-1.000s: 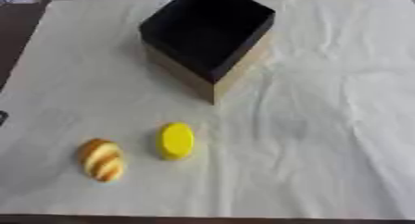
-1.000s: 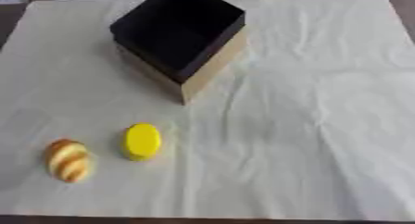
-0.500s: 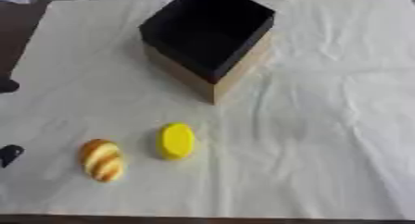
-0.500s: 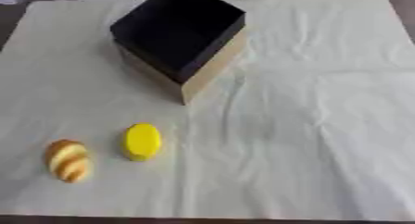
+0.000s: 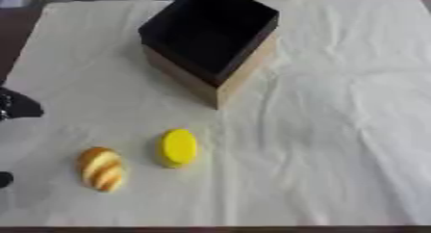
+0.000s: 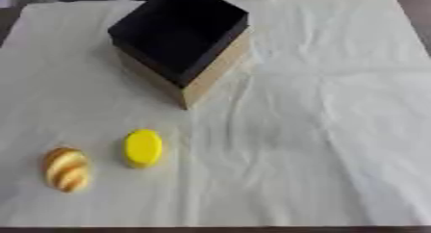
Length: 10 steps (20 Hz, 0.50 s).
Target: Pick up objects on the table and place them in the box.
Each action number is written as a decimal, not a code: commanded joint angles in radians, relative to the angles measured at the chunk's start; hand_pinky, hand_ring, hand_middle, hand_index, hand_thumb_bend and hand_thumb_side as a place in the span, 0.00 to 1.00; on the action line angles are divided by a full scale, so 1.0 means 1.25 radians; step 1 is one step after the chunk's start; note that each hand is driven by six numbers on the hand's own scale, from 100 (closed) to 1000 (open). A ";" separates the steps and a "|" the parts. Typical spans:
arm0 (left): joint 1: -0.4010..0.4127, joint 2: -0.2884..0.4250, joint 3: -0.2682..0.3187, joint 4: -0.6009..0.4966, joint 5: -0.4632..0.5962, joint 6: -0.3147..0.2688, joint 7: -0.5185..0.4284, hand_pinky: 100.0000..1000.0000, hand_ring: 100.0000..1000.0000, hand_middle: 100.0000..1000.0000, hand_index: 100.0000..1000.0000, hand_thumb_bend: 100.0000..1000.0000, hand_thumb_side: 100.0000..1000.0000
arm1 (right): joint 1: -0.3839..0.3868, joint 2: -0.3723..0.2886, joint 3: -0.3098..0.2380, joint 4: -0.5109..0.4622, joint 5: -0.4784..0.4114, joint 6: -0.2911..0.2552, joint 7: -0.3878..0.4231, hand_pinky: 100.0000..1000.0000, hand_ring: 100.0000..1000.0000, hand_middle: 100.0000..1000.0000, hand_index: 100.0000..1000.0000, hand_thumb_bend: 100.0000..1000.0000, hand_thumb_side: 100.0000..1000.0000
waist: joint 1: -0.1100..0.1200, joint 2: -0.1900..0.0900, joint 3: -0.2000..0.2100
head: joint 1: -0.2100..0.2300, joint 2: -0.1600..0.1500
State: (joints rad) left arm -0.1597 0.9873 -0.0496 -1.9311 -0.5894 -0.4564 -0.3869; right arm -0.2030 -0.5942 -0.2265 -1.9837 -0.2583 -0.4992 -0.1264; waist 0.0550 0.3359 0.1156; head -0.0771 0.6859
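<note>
Nothing was in the black-lined tan cardboard box (image 5: 210,39) near the far edge of the white cloth-covered tabletop (image 5: 336,131) yet. The yellow oval lemon-like piece (image 5: 178,147) and striped brown bread-roll toy (image 5: 102,169) both sat near the front left corner. My left hand (image 5: 15,107) barely showed at the left edge, holding nothing as far as I could see, though I couldn't tell how open it was.

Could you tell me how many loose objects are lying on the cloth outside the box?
2: a striped bread roll near the front left, and a yellow oval piece just right of it. The box interior looks dark; contents cannot be told.
</note>
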 commanded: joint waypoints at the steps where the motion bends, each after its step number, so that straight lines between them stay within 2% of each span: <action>1: -0.020 0.041 -0.020 0.005 0.029 -0.017 -0.072 0.89 0.87 0.83 0.93 0.59 0.00 | -0.010 -0.020 -0.002 -0.013 -0.009 0.003 0.004 0.91 0.86 0.56 0.79 0.00 0.46 | 0.002 -0.015 -0.002 | -0.001 -0.001; 7: -0.078 0.024 -0.072 0.024 0.082 -0.033 -0.160 0.89 0.87 0.86 0.94 0.57 0.00 | -0.013 -0.014 0.002 -0.013 -0.014 0.013 0.010 0.92 0.86 0.56 0.79 0.00 0.48 | 0.006 -0.016 -0.008 | 0.003 -0.002; 10: -0.112 0.009 -0.091 0.043 0.078 -0.037 -0.191 0.88 0.87 0.87 0.94 0.59 0.00 | -0.013 -0.013 0.002 -0.013 -0.016 0.014 0.012 0.92 0.86 0.56 0.79 0.00 0.48 | 0.007 -0.016 -0.012 | 0.006 -0.002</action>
State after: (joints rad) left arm -0.2860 0.9806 -0.1636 -1.8812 -0.4940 -0.4946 -0.6026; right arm -0.2109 -0.5936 -0.2203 -1.9837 -0.2684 -0.4827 -0.1134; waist 0.0657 0.3359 0.1011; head -0.0723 0.6859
